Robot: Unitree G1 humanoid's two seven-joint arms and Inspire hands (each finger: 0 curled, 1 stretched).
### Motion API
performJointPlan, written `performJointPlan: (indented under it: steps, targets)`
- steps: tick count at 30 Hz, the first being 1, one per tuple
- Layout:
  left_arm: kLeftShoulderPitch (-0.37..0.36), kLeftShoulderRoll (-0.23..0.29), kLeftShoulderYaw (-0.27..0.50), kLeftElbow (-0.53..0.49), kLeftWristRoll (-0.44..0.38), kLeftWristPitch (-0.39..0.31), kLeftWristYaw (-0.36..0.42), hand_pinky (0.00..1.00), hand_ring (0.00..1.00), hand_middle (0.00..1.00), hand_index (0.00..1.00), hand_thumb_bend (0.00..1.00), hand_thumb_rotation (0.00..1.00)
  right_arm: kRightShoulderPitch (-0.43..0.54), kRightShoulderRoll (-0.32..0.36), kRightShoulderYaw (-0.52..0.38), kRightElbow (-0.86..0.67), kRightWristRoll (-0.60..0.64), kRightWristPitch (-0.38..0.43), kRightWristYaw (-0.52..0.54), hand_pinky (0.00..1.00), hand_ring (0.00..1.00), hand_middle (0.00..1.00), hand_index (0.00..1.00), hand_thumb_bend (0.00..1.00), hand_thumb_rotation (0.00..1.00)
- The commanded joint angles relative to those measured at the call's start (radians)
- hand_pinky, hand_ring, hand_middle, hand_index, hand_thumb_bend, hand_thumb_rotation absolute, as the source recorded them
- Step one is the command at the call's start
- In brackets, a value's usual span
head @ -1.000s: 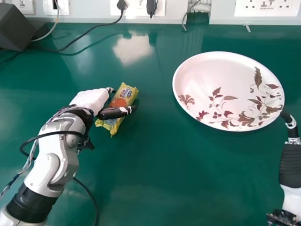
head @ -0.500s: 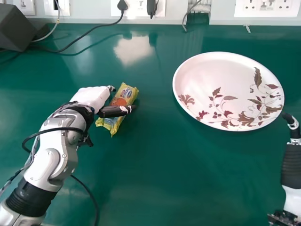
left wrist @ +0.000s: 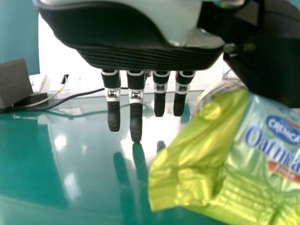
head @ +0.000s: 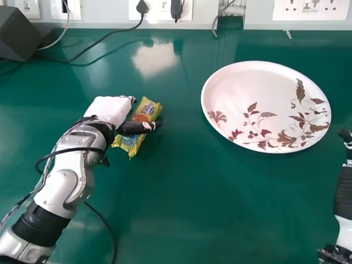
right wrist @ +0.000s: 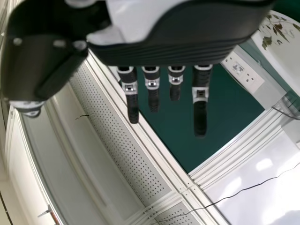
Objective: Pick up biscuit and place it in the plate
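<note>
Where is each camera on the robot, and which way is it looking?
Head view: on the head, facing forward and down at the green table; left hand and arm plus part of the right hand show.
Left wrist view: at the left wrist, facing the white wall; left hand's straight fingers show.
Right wrist view: at the right wrist, facing the table at a slant; right hand shows.
Shared: head and left wrist views, the yellow biscuit packet; head and right wrist, the round white leafy plate.

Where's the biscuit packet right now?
In the head view, the biscuit packet is left of centre at the left robot hand, whose thumb crosses it, with the plate to its right.
</note>
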Motion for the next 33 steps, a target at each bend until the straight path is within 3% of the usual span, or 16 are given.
performJointPlan:
  steps: [1,10,20,22,25,29,31,33]
  targets:
    - [0.061,0.018,-0.039,0.084,0.013,-0.009,-0.017,0.73,0.87,0.95,0.93,1.0,0.59,0.002,0.031,0.0,-0.004,0.008,-0.003,0.008,0.49,0.78,0.94,0.84,0.88,0.11]
    - [0.056,0.052,-0.068,0.139,0.013,-0.084,0.015,0.7,0.86,0.95,0.94,1.0,0.6,0.003,0.035,-0.003,-0.008,-0.008,-0.014,0.001,0.48,0.76,0.93,0.84,0.81,0.1]
    - [0.056,0.118,-0.099,0.121,0.024,-0.135,-0.073,0.7,0.87,0.96,0.93,1.0,0.56,0.009,0.022,-0.004,-0.023,0.022,0.008,0.008,0.53,0.79,0.93,0.74,0.82,0.13]
    - [0.056,0.131,-0.105,0.112,0.029,-0.142,-0.099,0.67,0.85,0.95,0.92,1.0,0.49,0.015,0.025,-0.003,-0.032,0.049,0.026,-0.001,0.54,0.81,0.94,0.73,0.83,0.13]
    - [0.06,0.141,-0.102,0.095,0.026,-0.144,-0.122,0.52,0.71,0.83,0.82,0.99,0.23,0.019,0.044,0.0,-0.051,0.077,0.046,-0.038,0.54,0.8,0.92,0.66,0.85,0.11]
    - [0.062,0.156,-0.103,0.07,0.032,-0.162,-0.14,0.39,0.52,0.66,0.7,0.87,0.05,0.006,0.075,-0.003,-0.06,0.025,0.019,-0.106,0.53,0.75,0.86,0.66,0.85,0.13]
    - [0.065,0.165,-0.103,0.06,0.036,-0.178,-0.14,0.37,0.48,0.6,0.66,0.83,0.02,0.002,0.086,0.0,-0.066,0.021,0.012,-0.136,0.52,0.72,0.82,0.63,0.85,0.13]
    - [0.065,0.17,-0.101,0.056,0.035,-0.189,-0.144,0.34,0.43,0.52,0.56,0.59,0.0,0.004,0.095,0.008,-0.077,0.019,0.007,-0.167,0.47,0.65,0.77,0.61,0.84,0.14]
